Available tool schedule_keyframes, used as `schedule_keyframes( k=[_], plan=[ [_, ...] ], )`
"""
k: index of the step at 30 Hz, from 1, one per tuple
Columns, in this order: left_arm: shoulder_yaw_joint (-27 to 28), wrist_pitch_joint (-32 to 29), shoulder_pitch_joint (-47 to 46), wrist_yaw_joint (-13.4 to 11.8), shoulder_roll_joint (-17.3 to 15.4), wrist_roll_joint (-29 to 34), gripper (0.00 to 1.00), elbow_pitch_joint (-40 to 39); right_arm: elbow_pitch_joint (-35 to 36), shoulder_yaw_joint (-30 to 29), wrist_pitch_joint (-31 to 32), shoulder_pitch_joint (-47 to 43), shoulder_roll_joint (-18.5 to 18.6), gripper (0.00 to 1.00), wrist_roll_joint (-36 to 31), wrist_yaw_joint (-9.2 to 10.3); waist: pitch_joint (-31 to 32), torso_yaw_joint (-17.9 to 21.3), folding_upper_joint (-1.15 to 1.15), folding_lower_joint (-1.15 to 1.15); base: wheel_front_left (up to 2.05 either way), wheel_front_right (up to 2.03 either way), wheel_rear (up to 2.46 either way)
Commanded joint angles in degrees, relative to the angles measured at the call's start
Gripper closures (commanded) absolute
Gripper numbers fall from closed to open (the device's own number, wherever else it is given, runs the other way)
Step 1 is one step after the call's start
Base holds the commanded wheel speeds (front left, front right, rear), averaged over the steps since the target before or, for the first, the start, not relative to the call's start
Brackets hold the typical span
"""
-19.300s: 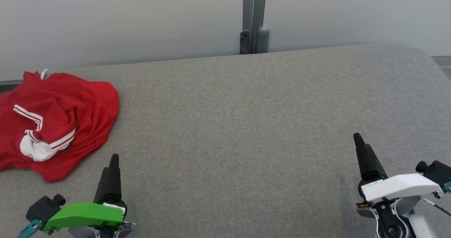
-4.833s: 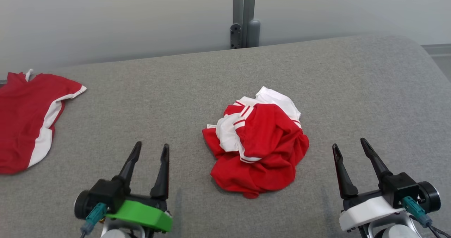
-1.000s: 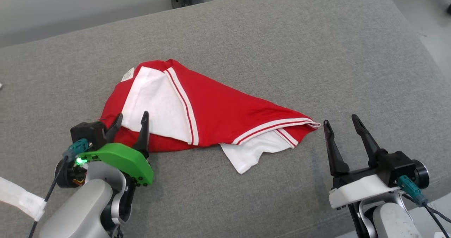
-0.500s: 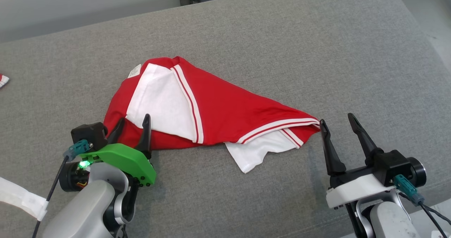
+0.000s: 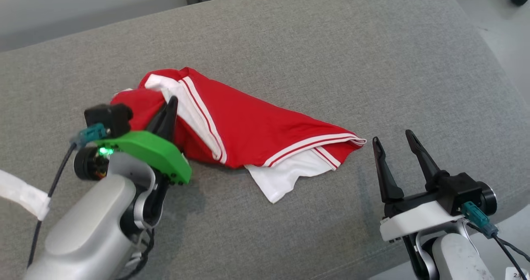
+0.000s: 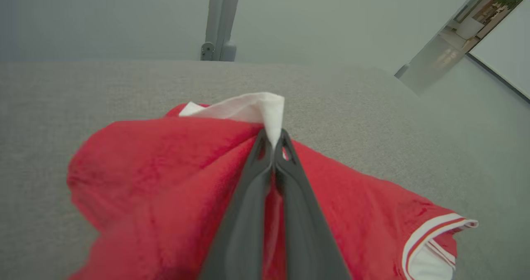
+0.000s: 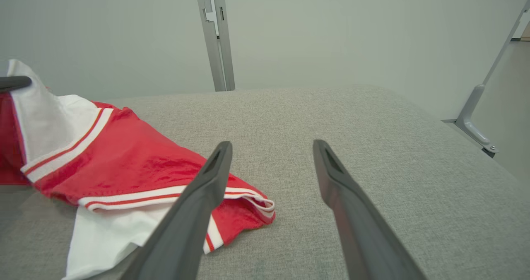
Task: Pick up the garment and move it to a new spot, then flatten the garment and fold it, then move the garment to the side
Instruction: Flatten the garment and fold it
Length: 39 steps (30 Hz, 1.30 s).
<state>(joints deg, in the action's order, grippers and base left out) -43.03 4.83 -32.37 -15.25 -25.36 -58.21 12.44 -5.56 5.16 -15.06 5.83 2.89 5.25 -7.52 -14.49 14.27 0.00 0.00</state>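
Garment (image 5: pixel 248 126): we count one, red and white. Our left gripper (image 5: pixel 171 102) pinches it; our right gripper (image 5: pixel 391 136) stands spread.

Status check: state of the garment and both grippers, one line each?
garment: rumpled, not folded; left end pinched and raised, right end lying on the grey surface.
left gripper: shut on the garment's white panel.
right gripper: open, holding nothing, beside the garment's right corner.

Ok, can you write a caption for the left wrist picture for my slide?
Left end effector shut on a raised fold of the red-and-white garment on the grey padded surface.
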Motion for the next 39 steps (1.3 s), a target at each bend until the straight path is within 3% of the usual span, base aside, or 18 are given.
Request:
schedule_keyframes(
  k=[1,12,21,22,23,24,32,39],
  plan=[
    [0.0,-1.2,-3.2,-0.1,-0.1,0.6,1.00,-0.6,0.2,0.4,-0.2,1.0,0.0,0.00,0.6,0.06,-1.4,1.7,0.00,0.00,0.00,0.00,0.00],
    [-2.6,-10.7,-20.5,1.2,2.4,3.9,1.00,12.3,-0.5,2.6,-0.2,2.2,0.0,0.00,5.4,0.06,-7.1,11.4,0.00,0.00,0.00,0.00,0.00],
    [-3.4,-7.7,-25.1,3.0,5.4,5.8,1.00,25.9,-0.5,3.0,-0.2,2.7,0.0,0.00,7.4,0.06,-8.8,15.4,0.00,0.00,0.00,0.00,0.00],
    [-3.3,-6.9,-25.3,3.1,5.6,6.1,0.86,26.8,-0.5,2.8,-0.2,2.5,0.0,0.00,7.4,0.06,-8.7,15.3,0.00,0.00,0.00,0.00,0.00],
    [-3.6,-6.3,-25.4,3.4,5.7,6.4,0.58,27.8,-0.4,2.4,-0.2,2.3,0.0,0.00,7.3,0.06,-8.6,15.0,0.00,0.00,0.00,0.00,0.00],
    [-3.7,-5.8,-25.3,3.7,5.9,6.5,0.00,28.6,-0.5,2.1,-0.2,2.0,0.0,0.00,7.1,0.06,-8.4,14.6,0.00,0.00,0.00,0.00,0.00],
    [-4.4,-2.5,-19.7,5.6,5.0,5.9,0.00,27.3,-0.9,0.0,-0.2,-0.3,0.1,0.00,4.8,0.06,-4.2,9.1,0.00,0.00,0.00,0.00,0.00],
    [-6.2,-5.1,-13.2,3.6,1.9,5.8,0.00,21.0,-0.3,-0.9,-0.2,-1.0,0.1,0.00,2.0,0.06,-1.7,4.6,0.00,0.00,0.00,0.00,0.00]
  ],
)
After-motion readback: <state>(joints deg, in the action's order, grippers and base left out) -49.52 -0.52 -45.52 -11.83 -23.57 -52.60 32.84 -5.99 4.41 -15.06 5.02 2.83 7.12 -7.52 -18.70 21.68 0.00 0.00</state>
